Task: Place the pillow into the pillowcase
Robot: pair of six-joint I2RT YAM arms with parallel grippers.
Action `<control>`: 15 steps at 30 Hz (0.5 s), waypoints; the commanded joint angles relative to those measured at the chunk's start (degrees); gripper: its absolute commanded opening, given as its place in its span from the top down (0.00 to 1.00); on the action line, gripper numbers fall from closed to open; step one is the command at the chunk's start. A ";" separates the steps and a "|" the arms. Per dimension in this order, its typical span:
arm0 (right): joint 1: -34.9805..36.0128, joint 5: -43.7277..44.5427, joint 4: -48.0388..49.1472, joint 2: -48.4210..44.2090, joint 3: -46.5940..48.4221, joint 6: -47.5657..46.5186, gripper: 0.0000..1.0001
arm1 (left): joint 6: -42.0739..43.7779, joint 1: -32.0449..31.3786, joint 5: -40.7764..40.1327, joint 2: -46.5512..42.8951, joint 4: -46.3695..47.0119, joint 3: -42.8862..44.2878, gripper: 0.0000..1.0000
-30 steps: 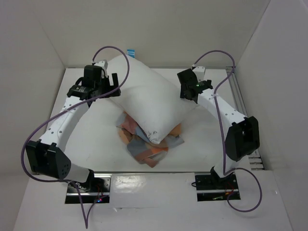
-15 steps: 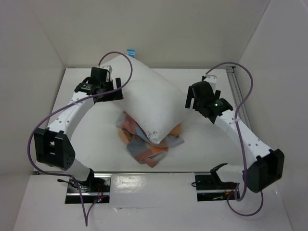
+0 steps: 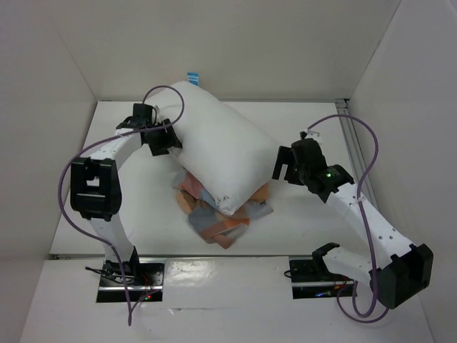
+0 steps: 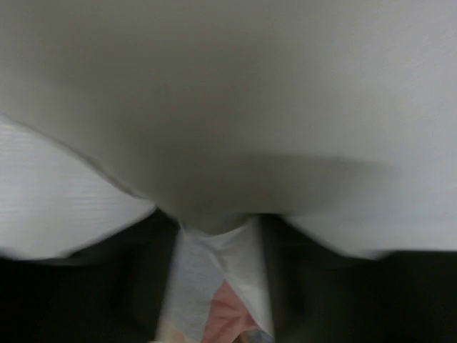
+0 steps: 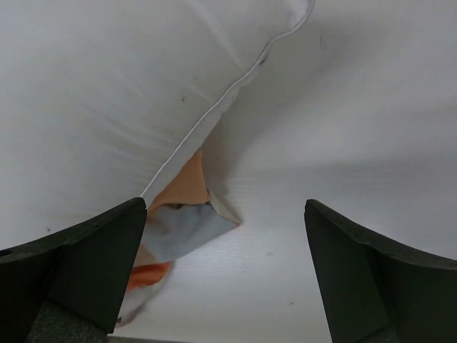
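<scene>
Nearest the arm bases, the crumpled pillowcase (image 3: 220, 223) lies on the table (image 3: 143, 214), its orange, blue and grey checks sticking out from under the pillow's near corner. The pillow (image 3: 214, 143) rests on top of it, outside the case, running slantwise from that corner to the far left. Just right of the pillow's near half, the right gripper (image 3: 280, 163) hangs with its jaws wide apart and nothing between them, clear of the fabric. Its wrist view looks onto the pillow's seam and a bit of pillowcase beneath. Farther back, the left gripper (image 3: 166, 139) is pressed into the pillow's left edge. White fabric fills its blurred wrist view, and I cannot tell whether the jaws pinch it.
</scene>
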 commanded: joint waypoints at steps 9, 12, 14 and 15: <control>1.50 -22.33 13.49 1.19 -4.69 5.47 0.05 | -1.57 -3.02 8.12 -2.21 8.47 0.13 1.00; 2.81 -26.74 23.87 6.36 -5.32 7.58 0.06 | 0.36 -3.54 8.12 -6.00 7.60 -1.02 1.00; 4.57 -26.74 25.21 12.68 -3.92 7.59 0.11 | 1.42 -3.54 8.73 -7.05 6.37 -1.02 1.00; 4.58 -26.74 25.21 14.62 -2.09 7.07 0.17 | 2.29 -3.54 9.61 -7.58 5.67 -1.02 1.00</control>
